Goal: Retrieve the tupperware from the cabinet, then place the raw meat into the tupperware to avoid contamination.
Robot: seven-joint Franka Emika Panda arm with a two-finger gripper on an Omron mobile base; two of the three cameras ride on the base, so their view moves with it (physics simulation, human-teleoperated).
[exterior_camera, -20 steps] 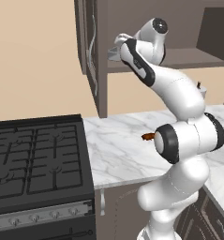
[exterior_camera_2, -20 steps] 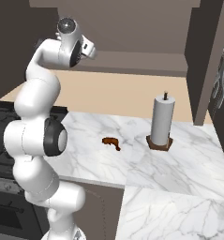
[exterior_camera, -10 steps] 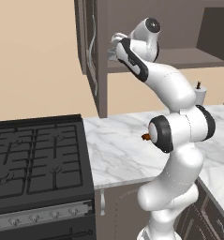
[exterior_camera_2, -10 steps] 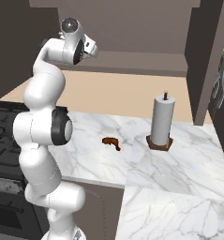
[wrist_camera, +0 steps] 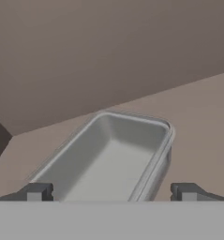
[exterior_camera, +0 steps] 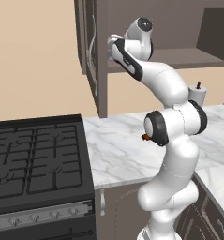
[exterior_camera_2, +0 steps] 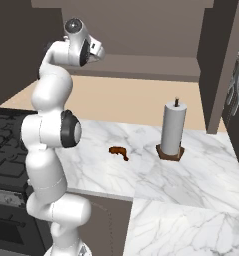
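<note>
Now open hand (wrist_camera: 109, 191), tupperware (wrist_camera: 108, 157) between fingertips

The tupperware (wrist_camera: 108, 159) lies on the shelf (wrist_camera: 197, 117) inside the cabinet (exterior_camera: 92, 56), just before the hand (wrist_camera: 111, 192), between its fingertips (wrist_camera: 36, 191). Below, on the counter (exterior_camera_2: 191, 175), the meat (exterior_camera_2: 118, 151) lies left of the towel roll (exterior_camera_2: 172, 130); the stove (exterior_camera: 33, 159) adjoins the counter's left end

Home kitchen, black gas stove (exterior_camera: 36, 161), marble counter (exterior_camera_2: 156, 175), wall cabinet (exterior_camera: 92, 51), paper towel roll (exterior_camera_2: 172, 129)
</note>
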